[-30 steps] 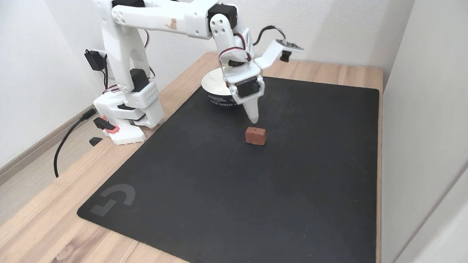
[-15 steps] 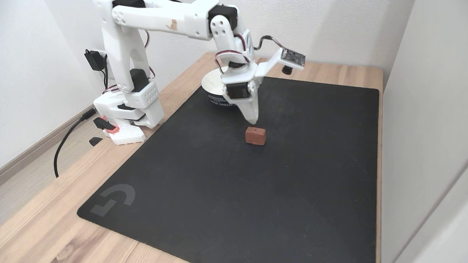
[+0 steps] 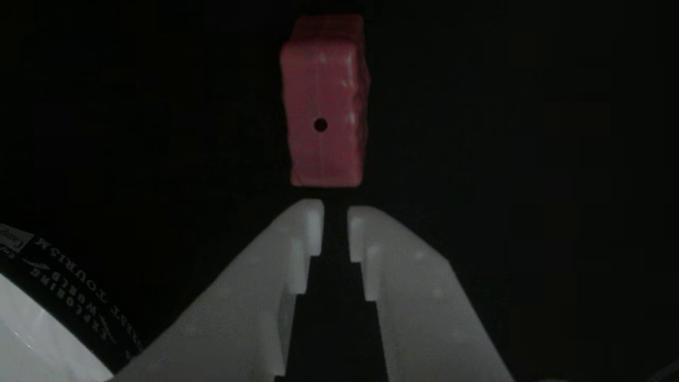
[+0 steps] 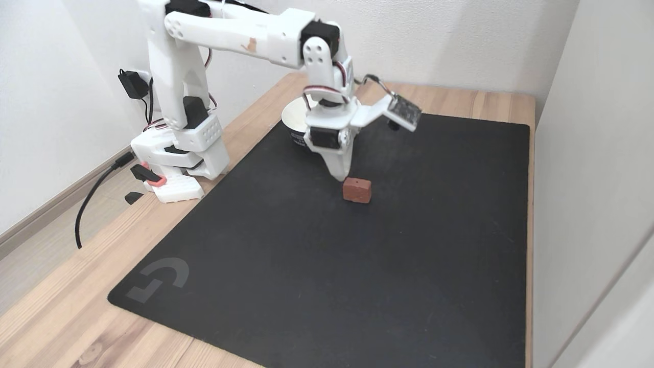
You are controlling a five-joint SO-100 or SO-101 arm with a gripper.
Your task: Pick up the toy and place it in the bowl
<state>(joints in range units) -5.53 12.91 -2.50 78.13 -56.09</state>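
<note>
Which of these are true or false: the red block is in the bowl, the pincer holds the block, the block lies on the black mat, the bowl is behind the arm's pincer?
1. The red block is in the bowl. False: it lies outside it.
2. The pincer holds the block. False: its tips are just short of the block, nearly closed on nothing.
3. The block lies on the black mat. True.
4. In the fixed view the bowl sits behind the pincer. True.

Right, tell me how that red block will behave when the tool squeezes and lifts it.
The red block looks like stiff moulded plastic, so it should probably hold its shape. Its flat faces sit squarely on the black mat, so rolling seems unlikely. Its bumpy sides may help the tool grip; being small, it is likely light.
</note>
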